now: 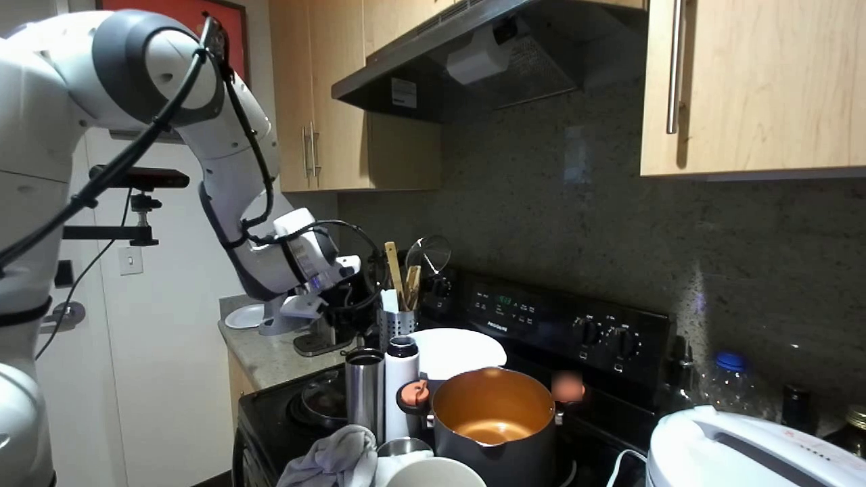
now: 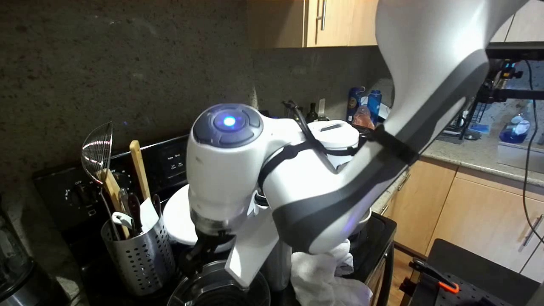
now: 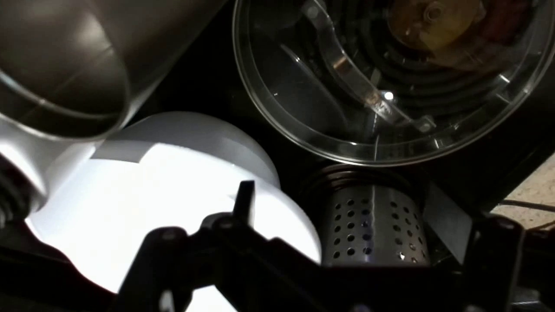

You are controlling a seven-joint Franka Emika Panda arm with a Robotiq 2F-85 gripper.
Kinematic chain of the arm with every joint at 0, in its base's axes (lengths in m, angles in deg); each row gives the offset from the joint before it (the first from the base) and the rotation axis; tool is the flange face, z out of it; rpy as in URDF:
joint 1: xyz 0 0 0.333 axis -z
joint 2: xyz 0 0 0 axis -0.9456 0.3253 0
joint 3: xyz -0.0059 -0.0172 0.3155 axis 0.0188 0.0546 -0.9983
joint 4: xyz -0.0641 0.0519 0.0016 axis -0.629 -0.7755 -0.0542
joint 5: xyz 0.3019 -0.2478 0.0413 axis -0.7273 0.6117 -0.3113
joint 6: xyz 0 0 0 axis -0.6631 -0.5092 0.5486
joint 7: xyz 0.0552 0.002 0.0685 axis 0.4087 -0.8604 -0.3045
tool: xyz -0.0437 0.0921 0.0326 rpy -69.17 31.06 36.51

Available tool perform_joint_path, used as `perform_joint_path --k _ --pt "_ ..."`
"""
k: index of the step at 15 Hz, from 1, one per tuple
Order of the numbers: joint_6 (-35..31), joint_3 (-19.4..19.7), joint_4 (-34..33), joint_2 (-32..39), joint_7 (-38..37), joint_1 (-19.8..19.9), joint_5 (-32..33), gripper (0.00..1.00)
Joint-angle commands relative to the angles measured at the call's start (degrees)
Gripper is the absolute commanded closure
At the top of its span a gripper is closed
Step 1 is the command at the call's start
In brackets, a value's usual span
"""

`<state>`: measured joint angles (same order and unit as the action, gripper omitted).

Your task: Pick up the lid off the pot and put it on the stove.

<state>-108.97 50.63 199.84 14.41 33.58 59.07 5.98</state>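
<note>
Lying flat on the electric stove [image 1: 270,412], the glass lid [image 3: 383,86] likely sits where the task wants it, off the dark pot [image 1: 497,446]; the Robotiq gripper [image 3: 340,206] hangs nearby, fingers [image 3: 246,201] apart, perhaps for clearance.

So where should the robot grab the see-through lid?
Probably the middle of its handle, coming down from above and pinching across the narrow width. The handle is on the upper side, and it's a long, slim strip joined to the lid at both ends.
</note>
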Motion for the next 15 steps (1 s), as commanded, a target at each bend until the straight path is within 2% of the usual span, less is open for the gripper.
perform_joint_path --k 1,2,3,5,7,12,15 --pt "-1.17 -2.77 1.22 -3.74 14.05 6.41 -16.5 0.0" --pt "0.3 -2.76 0.62 -4.65 17.95 7.15 -21.26 0.0" --pt "1.4 1.43 -0.22 -5.59 22.4 3.96 -26.77 0.0" --pt "4.01 3.95 -2.12 -7.26 28.1 3.94 -32.98 0.0" --pt "6.69 6.74 -4.91 -8.56 31.97 4.62 -36.6 0.0" --pt "16.04 13.18 -11.62 -11.04 32.41 6.82 -36.53 0.0" --pt "20.61 15.32 -11.67 -13.66 32.68 8.06 -37.18 0.0"
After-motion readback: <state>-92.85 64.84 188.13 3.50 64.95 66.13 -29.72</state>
